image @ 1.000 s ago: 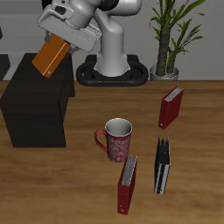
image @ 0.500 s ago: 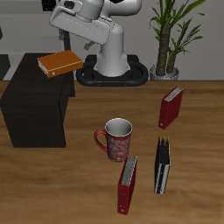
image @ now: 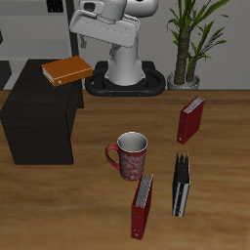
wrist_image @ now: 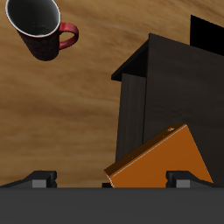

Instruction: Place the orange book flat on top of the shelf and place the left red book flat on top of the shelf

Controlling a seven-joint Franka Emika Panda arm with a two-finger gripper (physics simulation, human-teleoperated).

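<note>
1. The orange book (image: pixel 66 69) lay flat on top of the shelf (image: pixel 39 122), at the shelf's back corner nearest the robot's base (image: pixel 125 80); in the wrist view the same book (wrist_image: pixel 162 162) showed as an orange slab on the shelf's dark top (wrist_image: pixel 175 79), with a pale page edge along one side.
2. The shelf stood on the worktop (image: pixel 88 195) near its back edge, a low black box; nothing else was visible on its top.
3. The gripper (image: pixel 95 8) was raised above the shelf's back corner, clear of the orange book and not touching it; the wrist view showed only the tips of its two fingers (wrist_image: pixel 39 178), set well apart with the book visible between them, so the jaws stood apart and held nothing.
4. The right red book (image: pixel 191 119) stood upright on the worktop, farther back than the other standing books and well apart from the shelf; a potted plant (image: pixel 188 39) stood behind it at the worktop's back edge.
5. A red mug (image: pixel 130 155) sat near the middle of the worktop, also seen in the wrist view (wrist_image: pixel 37 28); nearer the front edge a second red book (image: pixel 144 206) with a grey strip stood upright, and just beside it stood a black book (image: pixel 182 185).
</note>
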